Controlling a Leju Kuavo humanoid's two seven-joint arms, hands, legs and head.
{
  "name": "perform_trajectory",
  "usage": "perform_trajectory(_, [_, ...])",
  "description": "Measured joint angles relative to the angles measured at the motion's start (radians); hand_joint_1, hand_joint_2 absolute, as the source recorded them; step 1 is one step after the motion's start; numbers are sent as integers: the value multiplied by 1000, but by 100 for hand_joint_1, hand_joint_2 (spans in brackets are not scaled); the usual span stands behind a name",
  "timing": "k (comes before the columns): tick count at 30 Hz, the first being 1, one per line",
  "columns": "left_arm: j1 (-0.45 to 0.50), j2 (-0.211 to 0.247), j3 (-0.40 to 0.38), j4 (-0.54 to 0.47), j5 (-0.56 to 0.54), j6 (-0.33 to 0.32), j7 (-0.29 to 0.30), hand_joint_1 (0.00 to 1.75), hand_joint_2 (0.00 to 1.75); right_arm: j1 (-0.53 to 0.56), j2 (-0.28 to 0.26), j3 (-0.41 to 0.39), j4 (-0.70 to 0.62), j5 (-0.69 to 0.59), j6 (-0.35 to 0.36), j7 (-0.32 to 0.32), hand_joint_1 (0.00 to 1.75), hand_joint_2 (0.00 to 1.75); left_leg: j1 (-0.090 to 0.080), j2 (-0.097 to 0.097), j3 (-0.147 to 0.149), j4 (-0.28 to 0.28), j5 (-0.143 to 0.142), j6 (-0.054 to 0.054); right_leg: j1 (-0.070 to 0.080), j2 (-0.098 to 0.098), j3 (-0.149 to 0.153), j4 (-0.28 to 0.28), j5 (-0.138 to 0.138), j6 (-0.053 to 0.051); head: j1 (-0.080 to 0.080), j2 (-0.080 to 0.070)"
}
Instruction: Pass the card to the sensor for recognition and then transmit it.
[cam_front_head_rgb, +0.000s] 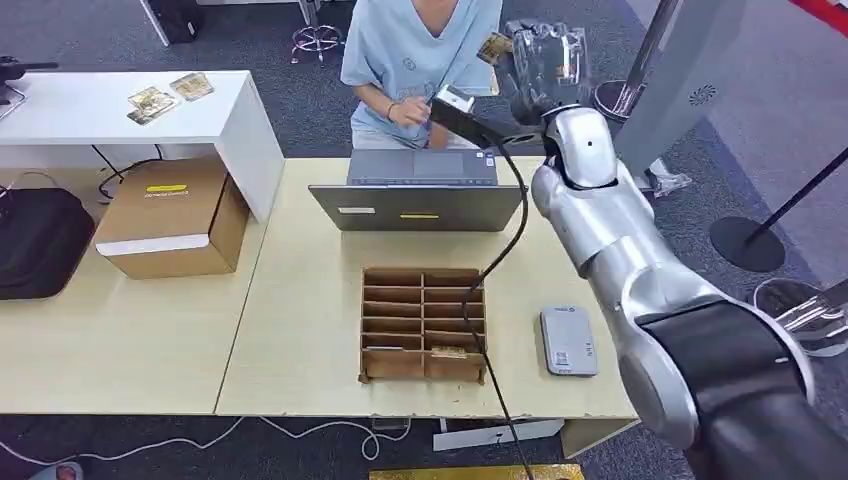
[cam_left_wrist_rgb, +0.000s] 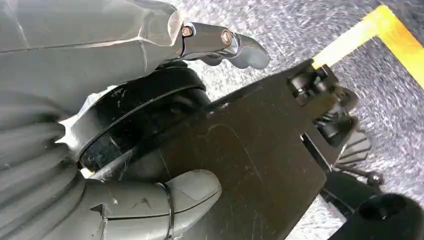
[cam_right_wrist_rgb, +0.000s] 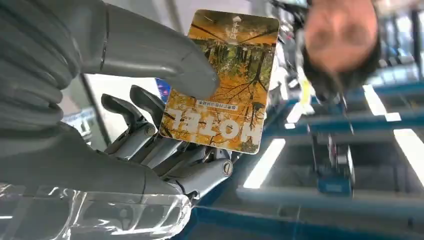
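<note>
— where raised past the laptop (cam_front_head_rgb: 420, 205), right hand (cam_front_head_rgb: 545, 62): closed on anything?
— pinching the card (cam_right_wrist_rgb: 220, 80), thumb on its face, fingers behind; held up toward the person (cam_front_head_rgb: 425, 60).
— sensor (cam_front_head_rgb: 568, 341)?
— lying flat on the table (cam_front_head_rgb: 300, 330), beside the cardboard organizer (cam_front_head_rgb: 424, 324).
— left hand (cam_left_wrist_rgb: 125, 125)?
— holding nothing, fingers apart.

Pale wooden table (cam_front_head_rgb: 300, 330) — laptop (cam_front_head_rgb: 418, 195), compartmented wooden tray (cam_front_head_rgb: 423, 324), grey sensor (cam_front_head_rgb: 568, 341), cardboard box (cam_front_head_rgb: 175, 217).
</note>
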Motion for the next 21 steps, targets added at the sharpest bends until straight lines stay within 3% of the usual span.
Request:
perform_trajectory(4, [-3,7,-42,0,-37,-24,-26,0,175,54,-17,-49,-94,-147,-72,-121,175,175,0,-2,0,0,0,0,0,-2,0,0,0,0,0,0])
perform_trajectory(9, [-36,2,-129,-3,-165,-98,3,0,175,193,-31,-67,-271,-245,-85,-177,175,175,0,-1,-1,0,0,0,0,-2,1,0,0,0,0,0])
perform_trajectory(12, [-59,-22,-204,-5,-270,-133,25,0,175,260,-31,-67,-356,-369,-71,-250,175,175,0,-3,-1,0,0,0,1,-3,1,0,0,0,1,0])
perform_trajectory(15, [-84,-36,-306,-5,-378,-194,12,0,175,337,-26,-66,-471,-579,17,-334,175,175,0,-5,-1,0,0,0,1,-5,1,0,0,0,1,0])
perform_trajectory(21, [-115,-43,-463,-6,-502,-254,-50,0,175,509,-24,-62,-751,-1038,275,-445,175,175,1,-5,-1,0,0,-1,3,-5,1,0,-1,-1,1,0])
